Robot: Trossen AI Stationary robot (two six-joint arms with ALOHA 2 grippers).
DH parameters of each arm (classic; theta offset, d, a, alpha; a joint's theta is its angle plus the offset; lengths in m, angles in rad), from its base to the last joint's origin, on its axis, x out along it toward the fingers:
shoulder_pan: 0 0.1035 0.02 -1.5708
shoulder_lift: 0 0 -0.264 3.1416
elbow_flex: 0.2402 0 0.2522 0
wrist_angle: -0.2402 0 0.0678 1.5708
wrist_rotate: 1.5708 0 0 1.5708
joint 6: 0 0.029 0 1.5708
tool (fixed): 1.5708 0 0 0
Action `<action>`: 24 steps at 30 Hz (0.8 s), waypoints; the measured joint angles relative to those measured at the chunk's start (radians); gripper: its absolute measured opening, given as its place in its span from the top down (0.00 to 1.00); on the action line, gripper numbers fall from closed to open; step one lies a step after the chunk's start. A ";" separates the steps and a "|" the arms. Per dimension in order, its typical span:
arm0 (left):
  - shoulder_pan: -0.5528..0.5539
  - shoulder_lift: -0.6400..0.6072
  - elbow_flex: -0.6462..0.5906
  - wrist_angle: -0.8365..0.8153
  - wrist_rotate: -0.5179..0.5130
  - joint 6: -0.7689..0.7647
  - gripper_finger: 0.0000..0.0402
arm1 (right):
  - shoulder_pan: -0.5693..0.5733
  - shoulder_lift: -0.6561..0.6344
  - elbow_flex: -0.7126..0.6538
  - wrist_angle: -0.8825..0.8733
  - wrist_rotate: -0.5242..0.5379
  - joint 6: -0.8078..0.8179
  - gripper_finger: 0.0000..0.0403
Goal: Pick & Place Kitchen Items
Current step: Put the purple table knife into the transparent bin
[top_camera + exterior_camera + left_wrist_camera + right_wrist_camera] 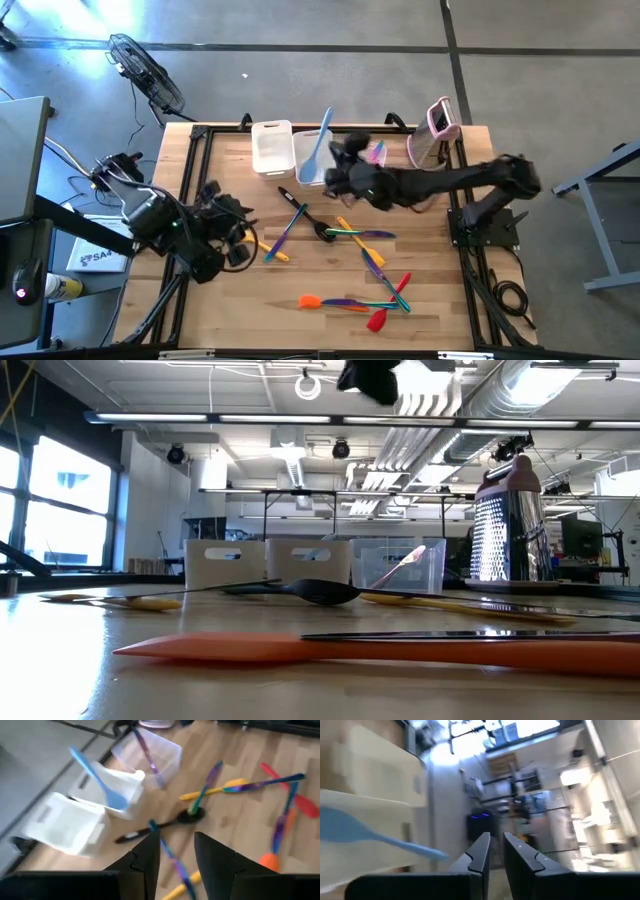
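Right gripper (335, 160) up beside the middle tub (312, 158), nearly closed, holding nothing. Light blue spatula (320, 143) leaning in that tub. Left gripper (176, 851) part open, empty, well away from that tub. Next, reach slowly for the black spoon (312, 220) near the tub.

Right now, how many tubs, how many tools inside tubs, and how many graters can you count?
Tubs: 3
Utensils in tubs: 2 (light blue spatula, purple utensil)
Grater: 1
Total: 6
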 joint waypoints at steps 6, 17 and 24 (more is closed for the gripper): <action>0.000 0.000 -0.142 0.260 0.079 0.009 0.71 | 0.169 -0.167 0.000 -0.436 -0.049 0.574 0.90; 0.000 0.001 -0.386 0.828 0.181 0.124 0.71 | 0.394 -0.316 0.000 -0.726 -0.891 1.142 0.90; 0.000 0.001 -0.461 0.984 0.209 0.117 0.71 | 0.568 -0.272 0.000 -0.719 -1.043 1.318 0.89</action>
